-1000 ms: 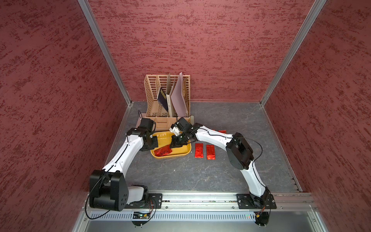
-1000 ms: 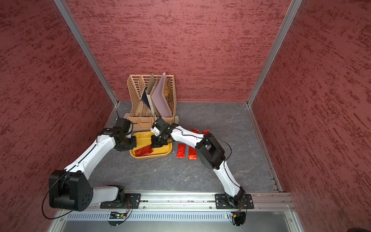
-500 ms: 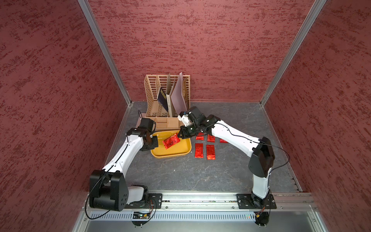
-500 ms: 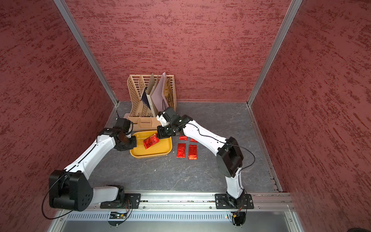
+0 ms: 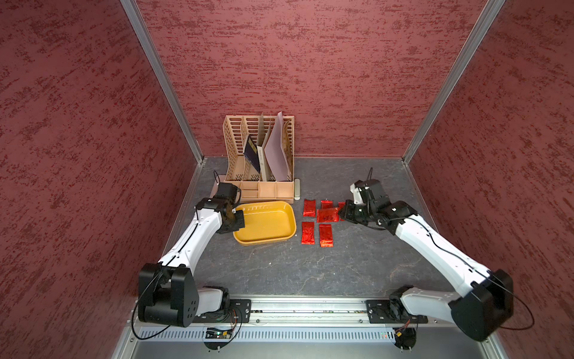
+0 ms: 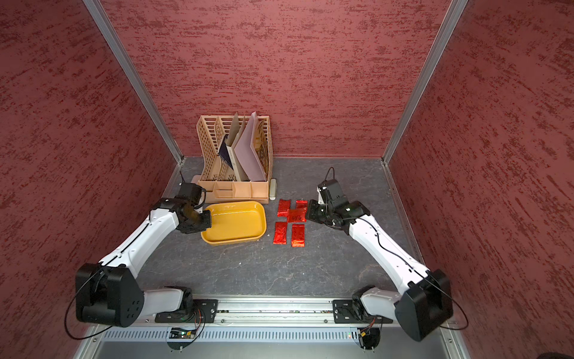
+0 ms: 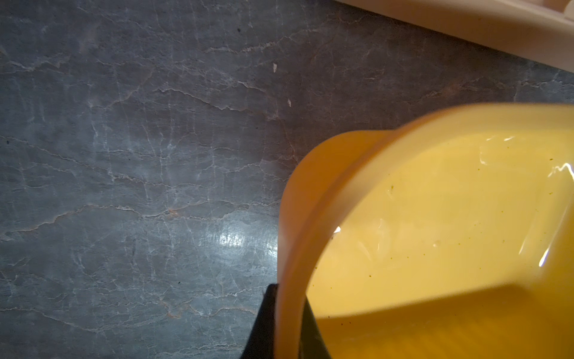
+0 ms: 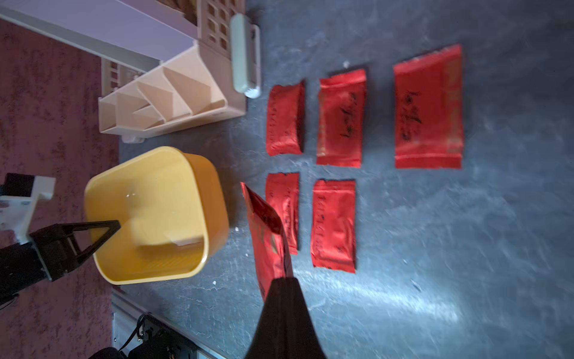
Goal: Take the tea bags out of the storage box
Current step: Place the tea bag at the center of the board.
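Here the left gripper point(image 5: 239, 219) pinches the bare storage box point(image 5: 267, 240) rim; the right gripper point(image 5: 340, 214) pinches a tea bag point(image 5: 327, 215), print unreadable; the organizer point(image 5: 267, 190) holds folders point(image 5: 276, 149).

My storage box point(image 5: 267, 240), a shallow mustard-yellow tub with rounded corners, stands empty, its short rim pinched in my left gripper point(image 7: 289, 315). Five of the tea bags point(image 5: 307, 233), shiny red foil with dark print, lie flat in two rows just beside it. The sixth tea bag point(image 8: 264, 236) hangs clamped in my right gripper point(image 8: 284, 281), above them.
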You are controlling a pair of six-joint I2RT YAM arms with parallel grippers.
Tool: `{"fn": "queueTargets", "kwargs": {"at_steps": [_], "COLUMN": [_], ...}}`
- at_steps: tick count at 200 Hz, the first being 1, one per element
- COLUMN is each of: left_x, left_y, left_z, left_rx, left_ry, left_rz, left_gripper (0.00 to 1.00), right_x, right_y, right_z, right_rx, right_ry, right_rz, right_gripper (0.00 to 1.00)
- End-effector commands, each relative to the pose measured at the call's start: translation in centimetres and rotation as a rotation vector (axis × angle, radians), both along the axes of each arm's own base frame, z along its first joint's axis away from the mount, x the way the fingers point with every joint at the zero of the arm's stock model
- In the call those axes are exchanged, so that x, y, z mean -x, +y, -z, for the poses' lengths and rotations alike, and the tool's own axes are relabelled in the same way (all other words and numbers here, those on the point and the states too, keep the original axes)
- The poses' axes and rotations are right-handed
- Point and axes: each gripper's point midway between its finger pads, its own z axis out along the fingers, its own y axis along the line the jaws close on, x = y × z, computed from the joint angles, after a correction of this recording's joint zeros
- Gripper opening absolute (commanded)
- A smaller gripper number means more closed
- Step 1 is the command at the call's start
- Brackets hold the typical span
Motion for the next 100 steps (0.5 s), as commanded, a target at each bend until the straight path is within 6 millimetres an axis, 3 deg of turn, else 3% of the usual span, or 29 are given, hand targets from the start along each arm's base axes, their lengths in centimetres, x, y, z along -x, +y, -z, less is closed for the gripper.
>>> {"fn": "queueTargets", "kwargs": {"at_steps": [1, 43, 100], "left_x": [-0.5, -0.5, -0.4], "left_y": [-0.3, -0.5, -0.9], "left_z": [-0.8, -0.9, -1.2], "left_rx": [0.022, 0.031, 0.040], "left_ry": [-0.049, -0.051, -0.065], "left_rz": [-0.006, -0.002, 0.013], "left_gripper": [0.00, 0.00, 0.00], "right_x": [0.7, 4.2, 5.9], "right_y": [-2.7, -7.5, -8.8], "right_z": [0.8, 3.2, 9.3], "right_rx": [-0.040, -0.039, -0.231], "right_ry": [0.001, 0.013, 0.152], "right_rz": [0.189, 0.423, 0.733], "right_gripper": [0.00, 0.00, 0.00]}}
